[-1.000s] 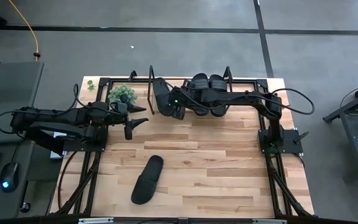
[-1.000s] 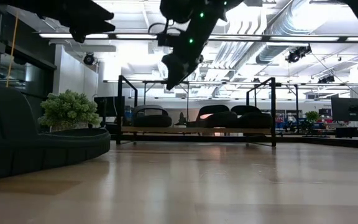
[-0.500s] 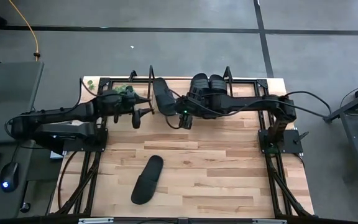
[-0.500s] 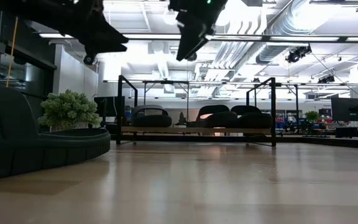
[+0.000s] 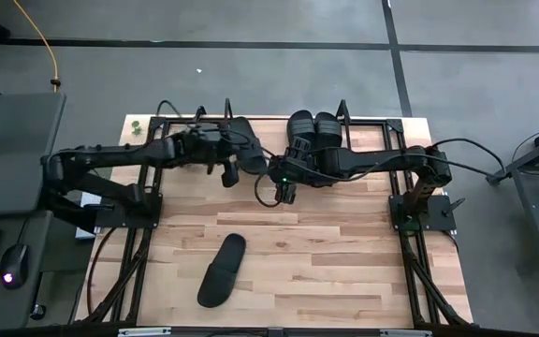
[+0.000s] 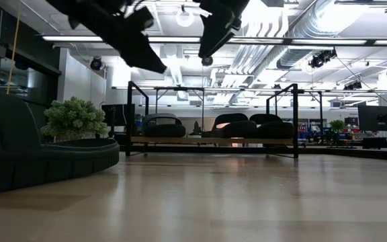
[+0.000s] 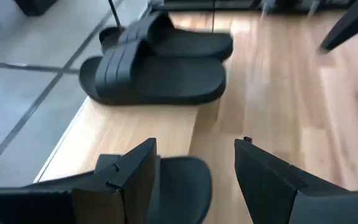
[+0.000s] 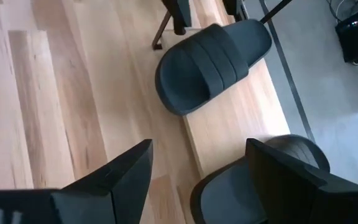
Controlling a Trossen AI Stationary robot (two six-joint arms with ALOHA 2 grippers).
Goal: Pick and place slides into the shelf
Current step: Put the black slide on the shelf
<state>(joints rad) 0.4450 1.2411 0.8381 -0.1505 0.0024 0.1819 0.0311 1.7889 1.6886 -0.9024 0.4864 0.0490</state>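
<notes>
Left end effector (image 5: pixel 229 175) has swung over the shelf (image 5: pixel 251 125).

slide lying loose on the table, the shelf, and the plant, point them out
loose slide (image 5: pixel 221 271), high view, on its strap
shelf (image 6: pixel 180 140), low view, on the wood board's front edge
plant (image 6: pixel 74 117), low view, on its foliage

Likely an open-plan lab: exposed ceiling ducts (image 6: pixel 355 30), strip lights (image 6: pixel 79 38), concrete floor (image 5: pixel 251 84).

slides (image 5: pixel 223 270) all black | shelf (image 7: pixel 129 134) board light wood, wire frames black | tabletop (image 5: pixel 326 253) pale wood planks | plant (image 6: pixel 74 117) green
</notes>
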